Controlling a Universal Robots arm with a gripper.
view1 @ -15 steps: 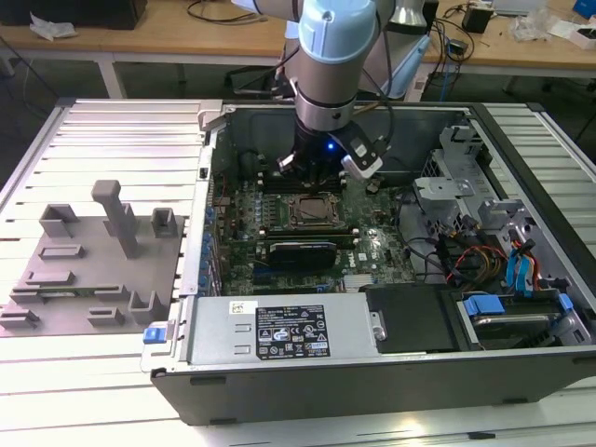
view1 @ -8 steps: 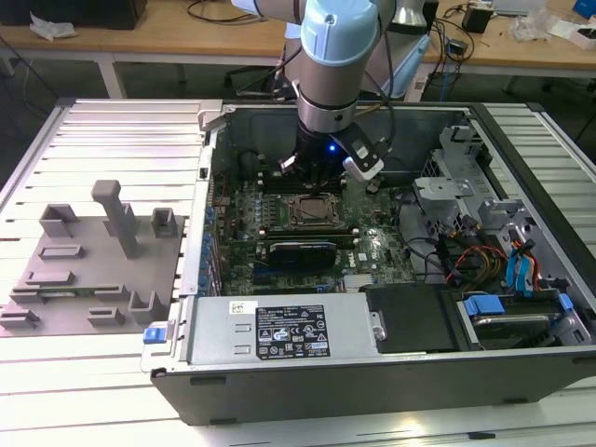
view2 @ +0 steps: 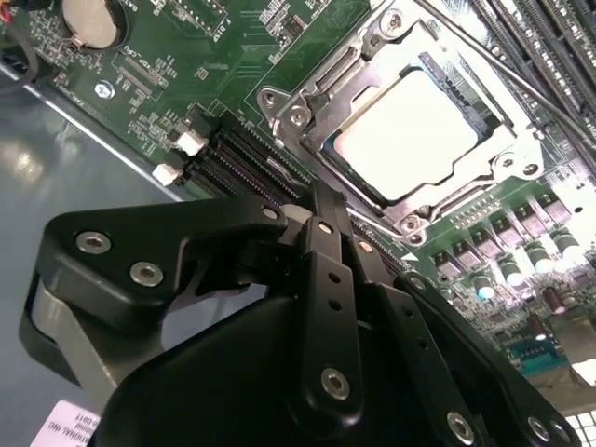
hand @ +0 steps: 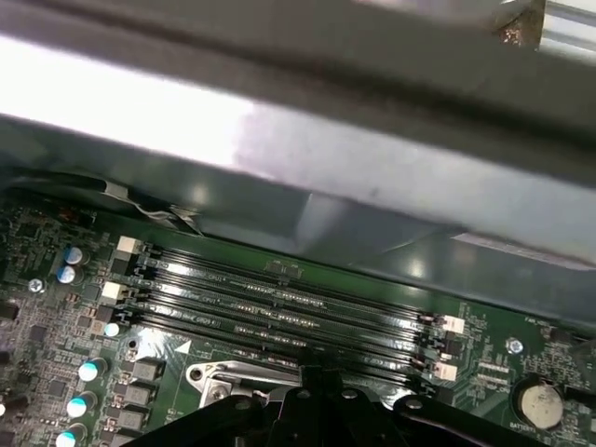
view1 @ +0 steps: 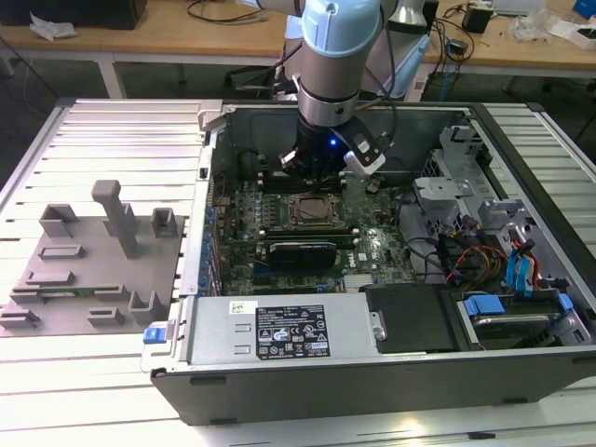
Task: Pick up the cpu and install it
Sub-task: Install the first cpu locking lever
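Note:
The cpu (view2: 421, 132) lies flat inside the metal socket frame (view2: 307, 102) on the green motherboard, its silvery-white top showing. In the exterior view the socket (view1: 312, 212) sits mid-board inside the open computer case. My gripper (view2: 321, 197) hangs over the memory slots just beside the socket, on its far side in the exterior view (view1: 315, 170). Its black fingers meet at the tip, shut, with nothing between them. In the first wrist view the gripper (hand: 307, 377) tip points at the edge of the socket frame.
Memory slots (hand: 279, 307) run between the socket and the case wall (hand: 326, 186). A power supply (view1: 279, 331) lies along the near side, and drive cages with cables (view1: 475, 214) are on the exterior view's right. A grey fixture plate (view1: 88, 270) sits outside the case on the exterior view's left.

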